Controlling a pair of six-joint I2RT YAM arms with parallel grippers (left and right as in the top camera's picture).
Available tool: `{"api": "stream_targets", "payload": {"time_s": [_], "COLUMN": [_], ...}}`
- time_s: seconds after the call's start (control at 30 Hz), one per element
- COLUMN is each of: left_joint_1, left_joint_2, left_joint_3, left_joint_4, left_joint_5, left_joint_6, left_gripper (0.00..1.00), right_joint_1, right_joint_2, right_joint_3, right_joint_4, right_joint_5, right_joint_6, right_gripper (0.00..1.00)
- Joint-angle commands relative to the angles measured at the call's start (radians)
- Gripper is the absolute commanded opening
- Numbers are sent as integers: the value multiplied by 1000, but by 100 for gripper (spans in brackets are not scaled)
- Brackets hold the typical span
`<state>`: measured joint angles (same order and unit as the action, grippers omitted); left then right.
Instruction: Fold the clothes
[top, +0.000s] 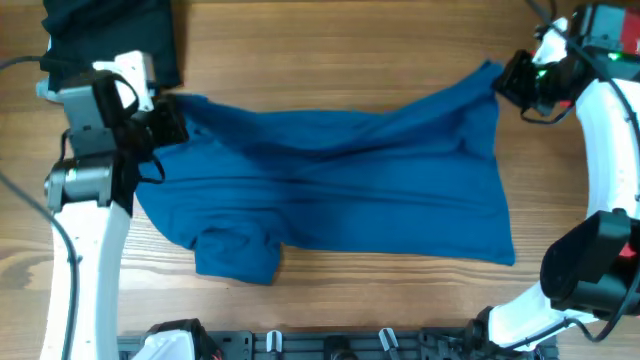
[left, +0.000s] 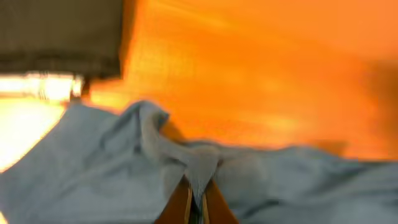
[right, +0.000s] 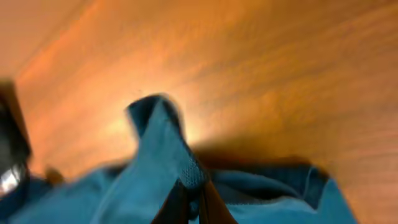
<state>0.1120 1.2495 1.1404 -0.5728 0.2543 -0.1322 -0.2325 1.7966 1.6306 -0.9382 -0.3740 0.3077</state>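
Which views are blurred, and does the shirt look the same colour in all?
Overhead: sharp, large deep-blue cloth shirt evenly lit. Left wrist: blurred, shirt washed to pale grey-blue, wooden table glaring orange. Right wrist: blurred, shirt teal, bright glare on table.

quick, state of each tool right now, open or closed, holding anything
Left tool: closed, pinching a raised fold of the blue shirt.
Right tool: closed, pinching a corner of the blue shirt.

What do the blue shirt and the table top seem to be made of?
The blue shirt looks like soft matte fabric, probably cotton jersey: it drapes and creases loosely. The table looks like wood or wood-look laminate, smooth with a slight sheen: grain lines show.
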Motion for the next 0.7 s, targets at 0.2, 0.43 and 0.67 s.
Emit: {"api": "stream_targets", "payload": {"time_s": [0.2,0.43,0.67], "left_joint_1": [-3,-3,-3], "left_joint_2": [35,248,383], "left_joint_3": [16,16,16], "left_joint_4": [380,614,751], "left_joint_5": [-66,-131,-208], "left_joint_6": [-143,-146,-181], "left_gripper": [4,4,6], "right_joint_1": [-47,-37,-31], "right_joint_2": [-14,58,175], "right_joint_3": [32,30,30], "right_joint_4": [311,378,417], "right_joint_5": [47,139,199], "right_joint_6": [87,113,113], "right_gripper": [4,5,4]}}
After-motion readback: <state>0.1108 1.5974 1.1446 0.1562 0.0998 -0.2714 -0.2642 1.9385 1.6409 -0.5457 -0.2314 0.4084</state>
